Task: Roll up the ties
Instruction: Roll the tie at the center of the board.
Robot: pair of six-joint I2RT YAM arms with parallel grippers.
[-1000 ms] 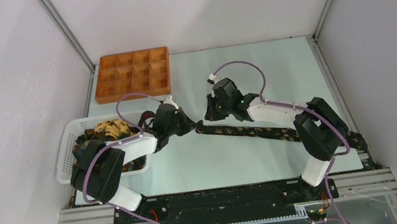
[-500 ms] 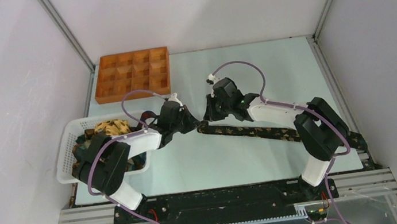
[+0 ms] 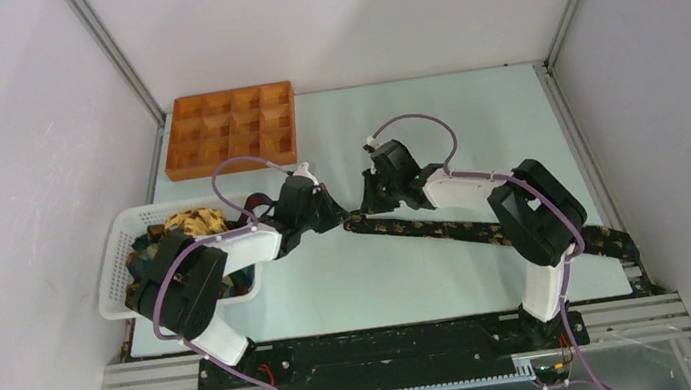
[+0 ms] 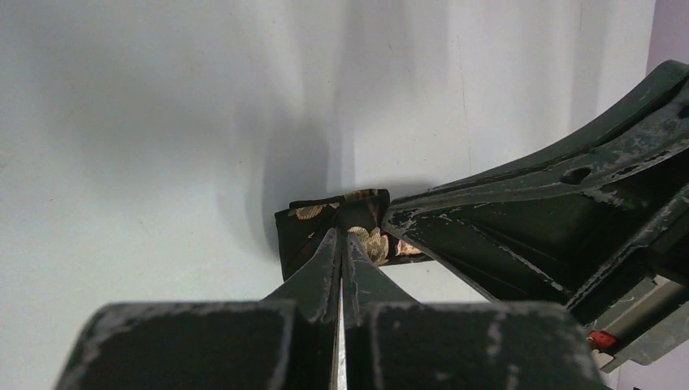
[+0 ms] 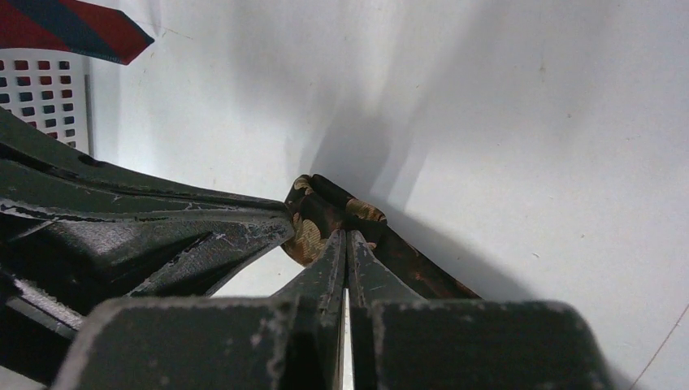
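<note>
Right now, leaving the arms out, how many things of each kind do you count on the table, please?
Tray: 1
Basket: 1
Tie laid out on the table: 1
Total: 3
The ties heaped in the Basket cannot be counted.

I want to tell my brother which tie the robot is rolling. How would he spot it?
Look at the pale table in front of the orange tray. One long dark tie with gold leaves lies stretched flat across it, toward the near right corner. The other ties sit bunched in the white basket.
</note>
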